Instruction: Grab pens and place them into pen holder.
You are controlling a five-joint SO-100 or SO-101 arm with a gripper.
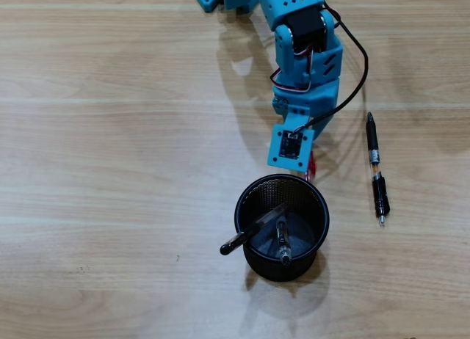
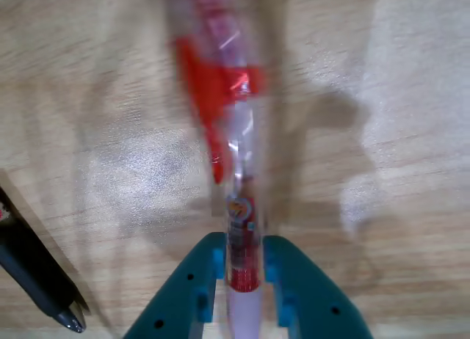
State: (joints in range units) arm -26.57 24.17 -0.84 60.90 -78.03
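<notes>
In the overhead view, a round black wire-mesh pen holder (image 1: 282, 227) stands on a pale wood-grain table (image 1: 110, 170) and already has two dark pens (image 1: 266, 232) leaning inside it, one poking out over the rim toward the lower left. A black pen with a clear middle section (image 1: 377, 169) lies flat on the table to the right of the holder, well apart from it and untouched. The light-blue 3D-printed arm (image 1: 307, 67) reaches down from the top edge, its wrist just above the holder's far rim, and a sliver of red shows beneath it right by the rim. So I judge the job a little past halfway: two pens in, one in hand, one left to fetch. In the wrist view, the teal gripper (image 2: 243, 269) is closed narrowly around a clear-barrelled pen with a red clip (image 2: 236, 170), which runs straight away from the camera and is blurred toward its far end; the black pen's tip (image 2: 44, 280) shows at the lower left. The table is smooth, glossy laminate with soft shadows; nothing of the room beyond it is visible.
</notes>
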